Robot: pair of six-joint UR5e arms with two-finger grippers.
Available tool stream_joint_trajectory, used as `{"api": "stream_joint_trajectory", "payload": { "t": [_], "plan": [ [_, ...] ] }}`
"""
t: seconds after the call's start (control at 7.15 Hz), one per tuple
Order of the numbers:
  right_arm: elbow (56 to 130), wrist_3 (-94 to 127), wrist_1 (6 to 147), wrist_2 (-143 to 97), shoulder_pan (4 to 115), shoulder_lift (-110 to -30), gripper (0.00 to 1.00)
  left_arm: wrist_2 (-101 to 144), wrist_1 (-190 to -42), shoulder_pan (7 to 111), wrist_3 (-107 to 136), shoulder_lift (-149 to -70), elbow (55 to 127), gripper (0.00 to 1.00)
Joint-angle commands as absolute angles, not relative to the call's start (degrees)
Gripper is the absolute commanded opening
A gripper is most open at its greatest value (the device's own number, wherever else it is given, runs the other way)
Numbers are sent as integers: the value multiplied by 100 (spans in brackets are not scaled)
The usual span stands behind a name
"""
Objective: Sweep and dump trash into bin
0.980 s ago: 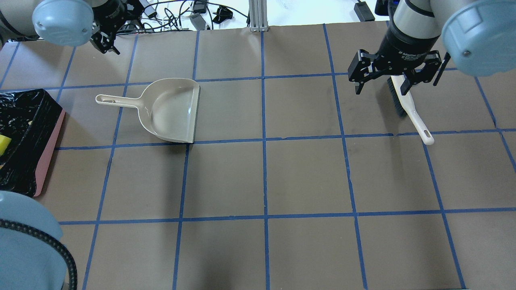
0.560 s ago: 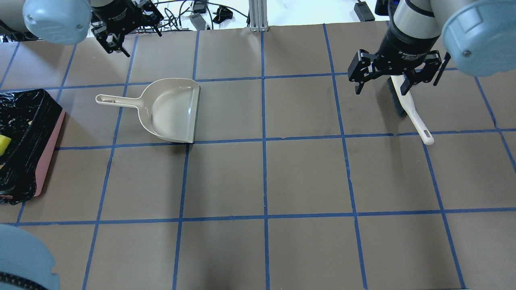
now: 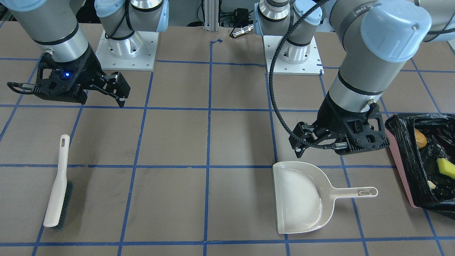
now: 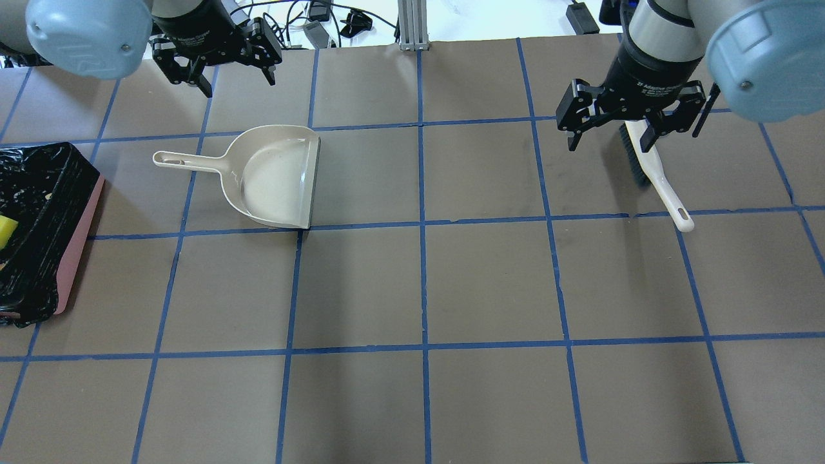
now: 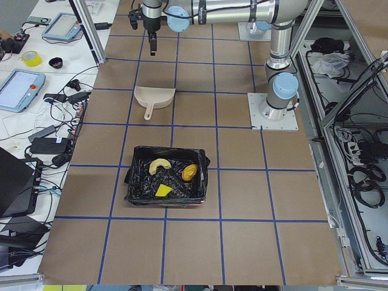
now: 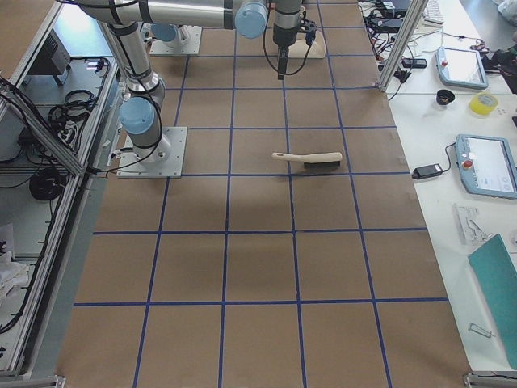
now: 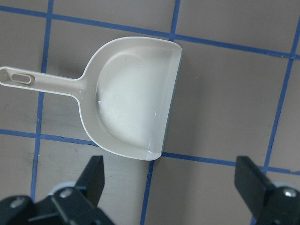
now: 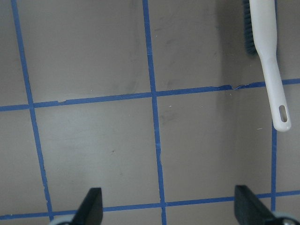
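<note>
Black-bagged bin (image 5: pixel 140 185): one, at my left end of the desk (image 4: pixel 490 283), holding all the trash.
Trash: I count three bits inside it, a yellow-orange oval (image 5: pixel 190 173), a curved pale ring piece (image 5: pixel 159 165) and a flat yellow square (image 5: pixel 163 190).
Tools: one beige dustpan (image 4: pixel 274 177) and one brush (image 4: pixel 664 187), both lying free.
Left pincer (image 4: pixel 240 87): spread and empty beyond the dustpan; it has slid rightward since a second ago.
Right pincer (image 4: pixel 610 138): spread, empty, unmoved above the brush.
Hidden: my overhead view crops the bin, showing only the square; the brush bristles are partly covered.
</note>
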State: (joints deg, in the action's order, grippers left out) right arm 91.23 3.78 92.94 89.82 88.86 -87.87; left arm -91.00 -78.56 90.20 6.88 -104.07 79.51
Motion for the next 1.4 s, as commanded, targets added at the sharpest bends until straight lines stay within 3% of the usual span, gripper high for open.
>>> {"api": "stream_joint_trajectory", "payload": {
  "t": [0.0, 0.42, 1.26],
  "plan": [
    [9123, 378, 9290, 8982, 8886, -8780, 100, -9246, -8303, 9184, 98, -10223, 8059, 100],
    [9123, 378, 9290, 8982, 8886, -8789, 100, -9255, -8464, 9202, -685, -9923, 8427, 100],
    [9123, 378, 9299, 8982, 8886, -8789, 100, -9272, -8192, 9141, -905, -10019, 8437, 100]
  ]
}}
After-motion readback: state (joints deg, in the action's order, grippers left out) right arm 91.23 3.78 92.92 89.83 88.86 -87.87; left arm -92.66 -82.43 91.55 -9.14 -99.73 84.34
